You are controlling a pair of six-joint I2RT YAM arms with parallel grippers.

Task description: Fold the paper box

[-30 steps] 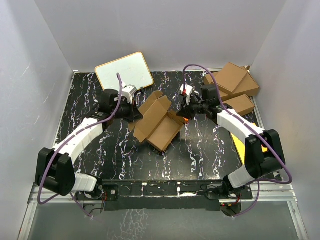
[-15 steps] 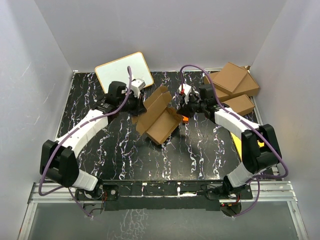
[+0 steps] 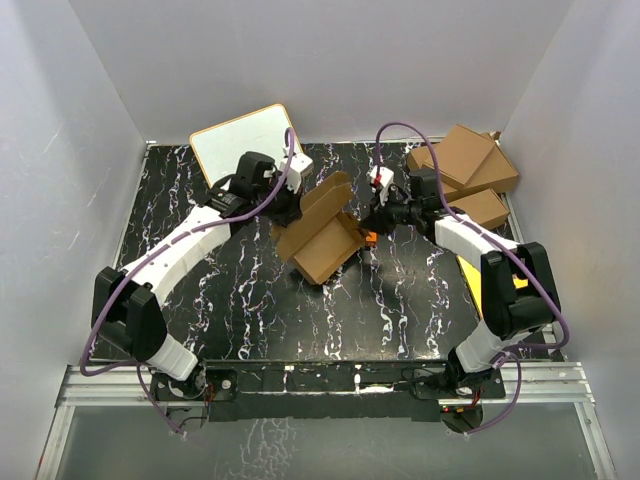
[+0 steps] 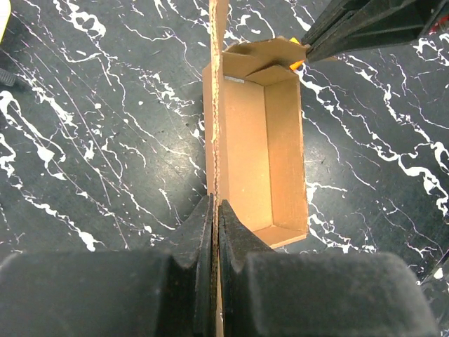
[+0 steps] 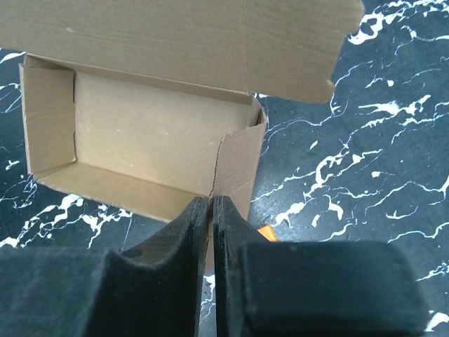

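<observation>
Rectangular open-topped brown cardboard paper box (image 3: 328, 252) on black marbled tabletop (image 3: 250, 310), lying between both tools. Left gripper (image 4: 215, 214) is clenched on its upright lid flap; right gripper (image 5: 210, 207) pinches the end-wall corner directly ahead.

Table (image 3: 250, 300): black, white-veined marble pattern.
White board (image 3: 247, 140): wood-framed, at the far left edge.
Brown cartons (image 3: 462, 158): piled in the far right corner.
Yellow sheet (image 3: 470, 280): right side, partly hidden.
</observation>
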